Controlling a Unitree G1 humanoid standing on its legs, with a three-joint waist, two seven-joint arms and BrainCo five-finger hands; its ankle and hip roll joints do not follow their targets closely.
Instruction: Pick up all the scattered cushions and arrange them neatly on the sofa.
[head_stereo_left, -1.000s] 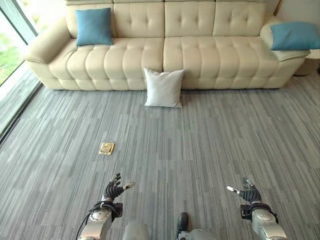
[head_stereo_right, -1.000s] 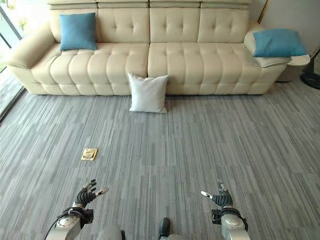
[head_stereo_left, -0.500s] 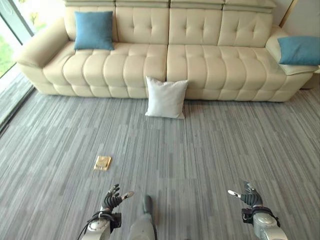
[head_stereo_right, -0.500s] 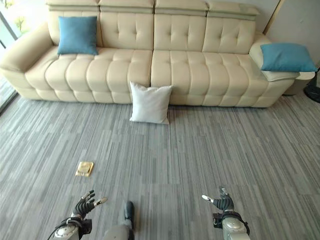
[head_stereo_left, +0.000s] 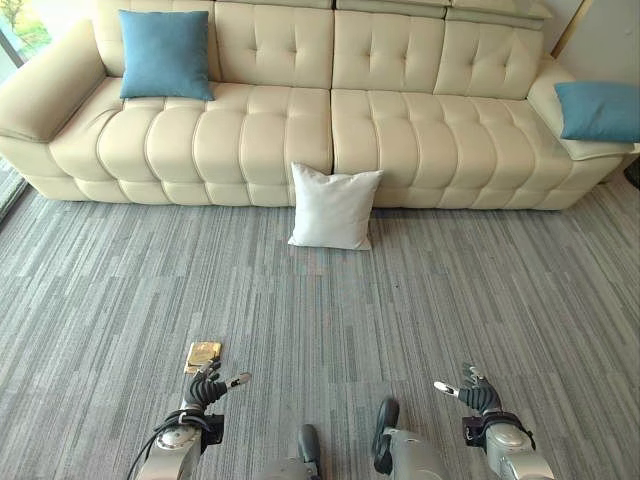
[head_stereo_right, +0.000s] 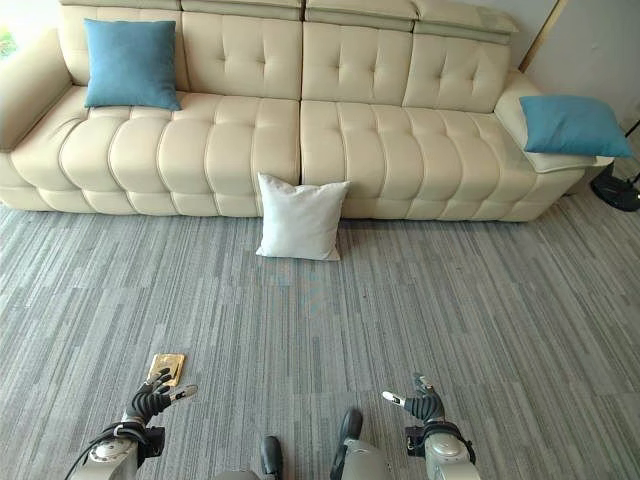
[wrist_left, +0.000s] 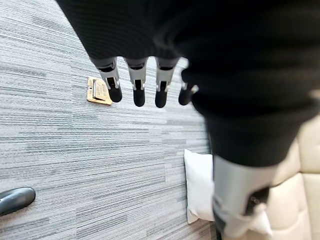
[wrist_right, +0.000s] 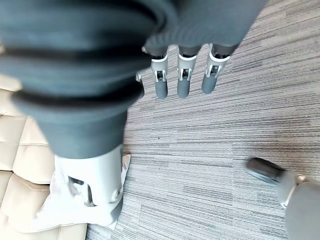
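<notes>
The white cushion (head_stereo_left: 332, 205) is the one thing out of place: it stands on the carpet (head_stereo_left: 480, 290), leaning against the front of the cream sofa (head_stereo_left: 400, 130) at the seam between the two seats, well ahead of both hands and roughly midway between them. Neither hand has anything in it. The left hand (head_stereo_left: 205, 385) hangs low with its fingers relaxed and loosely spread, holding nothing; the right hand (head_stereo_left: 475, 392) mirrors it, fingers straight and released. Held out like that, they look carried in readiness for a two-handed reach rather than engaged in any grasp, since the cushion is too far off to touch.

Two blue cushions are already up on the sofa: the left blue cushion (head_stereo_left: 165, 55) propped against the backrest far ahead of the left hand, the right blue cushion (head_stereo_left: 598, 108) lying on the armrest far ahead of the right hand. A small brass floor plate (head_stereo_left: 203, 355) sits just beyond the left hand's fingertips.
</notes>
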